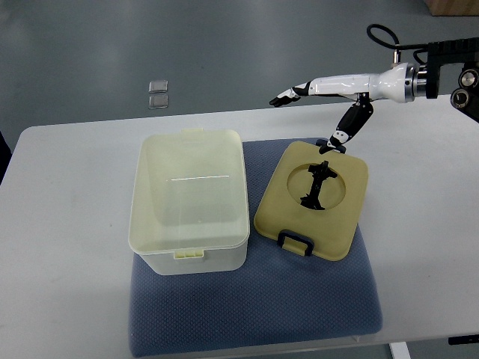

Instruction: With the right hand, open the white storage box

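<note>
Top view: the white storage box (190, 198) stands open on the left part of a blue mat (254, 314), which lies on a white table (67, 224). Its lid (314, 200) lies flat on the mat just beside the box to the right, with a round recess and a black handle in the middle and a dark latch (296, 243) on the near edge. Judged from this layout, the opening itself appears done.

Risk: your right hand (333, 101) hovers above the far edge of the lid, and the thumb tip sits very close to that edge. A downward or inward drift could catch the rim and tip or slide the lid against the box. A sweep to the left could also knock the light, empty box off the mat.

Pose: your right arm enters from the right edge, with the forearm roughly level. The fingers (288, 96) stretch out to the left, spread and holding nothing, while the thumb hangs down toward the lid. The left arm does not appear. Two small clear squares (158, 94) lie on the floor beyond the table.
</note>
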`<state>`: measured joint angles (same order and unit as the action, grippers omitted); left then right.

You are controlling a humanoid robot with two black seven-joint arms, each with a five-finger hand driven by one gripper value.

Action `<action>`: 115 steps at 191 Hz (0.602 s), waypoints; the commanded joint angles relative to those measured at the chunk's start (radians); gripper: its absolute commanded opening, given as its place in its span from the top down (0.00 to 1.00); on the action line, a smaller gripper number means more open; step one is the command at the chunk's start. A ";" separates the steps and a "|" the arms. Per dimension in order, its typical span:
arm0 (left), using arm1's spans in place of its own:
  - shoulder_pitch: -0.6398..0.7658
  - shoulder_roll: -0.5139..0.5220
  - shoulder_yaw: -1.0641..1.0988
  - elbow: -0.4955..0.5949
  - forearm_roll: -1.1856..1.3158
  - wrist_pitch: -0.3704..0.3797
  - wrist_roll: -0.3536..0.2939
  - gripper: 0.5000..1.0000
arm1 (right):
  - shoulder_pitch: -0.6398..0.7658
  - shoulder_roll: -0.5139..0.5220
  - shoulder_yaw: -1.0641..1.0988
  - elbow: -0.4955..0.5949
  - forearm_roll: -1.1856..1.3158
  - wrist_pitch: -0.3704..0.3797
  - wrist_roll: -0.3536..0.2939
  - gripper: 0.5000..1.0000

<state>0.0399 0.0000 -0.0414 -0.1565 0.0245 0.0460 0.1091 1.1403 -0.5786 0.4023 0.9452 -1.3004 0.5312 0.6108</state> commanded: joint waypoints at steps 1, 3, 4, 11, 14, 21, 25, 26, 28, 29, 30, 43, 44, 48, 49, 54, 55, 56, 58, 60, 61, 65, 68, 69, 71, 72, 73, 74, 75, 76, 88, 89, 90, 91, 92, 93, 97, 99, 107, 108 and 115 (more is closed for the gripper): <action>0.000 0.000 0.000 0.000 0.000 0.000 0.000 0.00 | -0.042 0.042 0.015 -0.071 0.294 0.000 -0.034 0.15; 0.000 0.000 0.000 0.000 0.000 0.000 0.000 0.00 | -0.050 0.049 0.017 -0.081 0.331 0.000 -0.045 0.15; 0.000 0.000 0.000 0.000 0.000 0.000 0.000 0.00 | -0.050 0.049 0.017 -0.082 0.331 0.000 -0.045 0.15; 0.000 0.000 0.000 0.000 0.000 0.000 0.000 0.00 | -0.073 0.078 0.018 -0.120 0.478 -0.002 -0.094 0.15; 0.000 0.000 0.000 0.000 0.000 0.000 0.000 0.00 | -0.079 0.083 0.018 -0.129 0.515 -0.003 -0.108 0.15; -0.002 0.000 0.000 0.000 0.000 0.000 0.000 0.00 | -0.093 0.100 0.018 -0.158 0.621 -0.007 -0.146 0.14; 0.000 0.000 0.000 0.000 0.000 0.000 0.000 0.00 | -0.102 0.111 0.018 -0.180 0.688 -0.011 -0.174 0.14; 0.000 0.000 0.000 0.000 0.000 0.000 0.000 0.00 | -0.106 0.115 0.017 -0.189 0.722 -0.013 -0.186 0.14; 0.000 0.000 0.000 0.000 0.000 0.000 0.000 0.00 | -0.111 0.121 0.017 -0.198 0.756 -0.014 -0.198 0.14; 0.000 0.000 0.000 0.000 0.000 0.000 0.000 0.00 | -0.111 0.121 0.017 -0.198 0.756 -0.014 -0.198 0.14; 0.000 0.000 0.000 0.000 0.000 0.000 0.000 0.00 | -0.114 0.124 0.017 -0.207 0.791 -0.016 -0.212 0.14; 0.000 0.000 0.000 0.000 0.000 0.000 0.000 0.00 | -0.143 0.157 0.017 -0.252 0.987 -0.025 -0.295 0.14; 0.000 0.000 0.000 0.000 0.000 0.000 0.000 0.00 | -0.143 0.157 0.017 -0.252 0.988 -0.025 -0.295 0.14; 0.000 0.000 0.000 0.000 0.000 0.000 0.000 0.00 | -0.151 0.166 0.017 -0.258 1.050 -0.028 -0.326 0.14; 0.000 0.000 0.000 0.000 0.000 0.000 0.000 0.00 | -0.155 0.169 0.017 -0.261 1.079 -0.030 -0.339 0.14; 0.000 0.000 0.000 0.000 0.000 0.000 0.000 0.00 | -0.162 0.177 0.018 -0.264 1.132 -0.031 -0.370 0.14; 0.000 0.000 0.000 0.000 0.000 0.000 0.000 0.00 | -0.165 0.181 0.017 -0.264 1.159 -0.034 -0.385 0.14; 0.000 0.000 0.000 0.000 0.000 0.000 0.000 0.00 | -0.165 0.181 0.017 -0.264 1.159 -0.034 -0.385 0.14; 0.000 0.000 0.000 0.000 0.000 0.000 0.000 0.00 | -0.169 0.184 0.018 -0.266 1.185 -0.036 -0.401 0.14; 0.000 0.000 0.000 0.000 0.000 0.000 0.000 0.00 | -0.172 0.186 0.018 -0.267 1.210 -0.039 -0.414 0.14; 0.000 0.000 0.000 0.000 0.000 0.000 0.000 0.00 | -0.172 0.186 0.018 -0.267 1.210 -0.039 -0.414 0.14; 0.000 0.000 0.000 0.000 0.000 0.000 0.000 0.00 | -0.179 0.195 0.018 -0.269 1.257 -0.046 -0.439 0.14; 0.000 0.000 0.000 0.000 0.000 0.000 0.000 0.00 | -0.186 0.203 0.020 -0.269 1.303 -0.057 -0.463 0.14; 0.000 0.000 0.000 0.000 0.000 0.000 0.000 0.00 | -0.186 0.203 0.020 -0.269 1.304 -0.057 -0.464 0.14; 0.000 0.000 0.000 0.000 0.000 0.000 0.000 0.00 | -0.189 0.207 0.021 -0.269 1.327 -0.062 -0.474 0.14; 0.000 0.000 0.000 0.000 0.000 0.000 0.000 0.00 | -0.192 0.210 0.021 -0.269 1.346 -0.068 -0.483 0.14; 0.000 0.000 0.000 0.000 0.000 0.000 0.000 0.00 | -0.192 0.210 0.021 -0.269 1.346 -0.068 -0.484 0.14; 0.000 0.000 0.000 0.000 0.000 0.000 0.000 0.00 | -0.197 0.215 0.023 -0.270 1.363 -0.074 -0.493 0.14; 0.000 0.000 0.000 0.000 0.000 0.000 0.000 0.00 | -0.197 0.215 0.023 -0.270 1.363 -0.074 -0.493 0.14; 0.000 0.000 0.000 0.000 0.000 0.000 0.000 0.00 | -0.200 0.220 0.023 -0.270 1.382 -0.080 -0.500 0.14; 0.000 0.000 0.000 0.000 0.000 0.000 0.000 0.00 | -0.214 0.240 0.024 -0.270 1.455 -0.105 -0.526 0.14; 0.000 0.000 0.000 0.000 0.000 0.000 0.000 0.00 | -0.217 0.241 0.024 -0.270 1.466 -0.108 -0.529 0.14; 0.000 0.000 0.000 0.000 0.000 0.000 0.000 0.00 | -0.217 0.241 0.024 -0.270 1.466 -0.108 -0.530 0.14; 0.000 0.000 0.000 0.000 0.000 0.000 0.000 0.00 | -0.218 0.244 0.024 -0.270 1.475 -0.111 -0.533 0.14; 0.000 0.000 0.000 0.000 0.000 0.000 0.000 0.00 | -0.218 0.244 0.024 -0.270 1.475 -0.111 -0.533 0.14; 0.000 0.000 0.000 0.000 0.000 0.000 0.000 0.00 | -0.221 0.247 0.024 -0.270 1.484 -0.112 -0.533 0.14; 0.000 0.000 0.000 0.000 0.000 0.000 0.000 0.00 | -0.225 0.252 0.024 -0.272 1.498 -0.117 -0.534 0.14; -0.002 0.000 0.000 0.000 0.000 0.000 0.000 0.00 | -0.226 0.255 0.024 -0.273 1.504 -0.117 -0.534 0.14; 0.000 0.000 0.000 0.000 0.000 0.000 0.000 0.00 | -0.231 0.266 0.024 -0.275 1.517 -0.120 -0.534 0.14; 0.000 0.000 0.000 0.000 0.000 0.000 0.000 0.00 | -0.231 0.266 0.024 -0.275 1.517 -0.120 -0.534 0.14; 0.000 0.000 0.000 0.000 0.000 0.000 0.000 0.00 | -0.234 0.278 0.026 -0.275 1.518 -0.125 -0.534 0.13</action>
<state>0.0398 0.0000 -0.0414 -0.1565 0.0245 0.0460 0.1091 0.9195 -0.3293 0.4262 0.6730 0.1791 0.4203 0.0838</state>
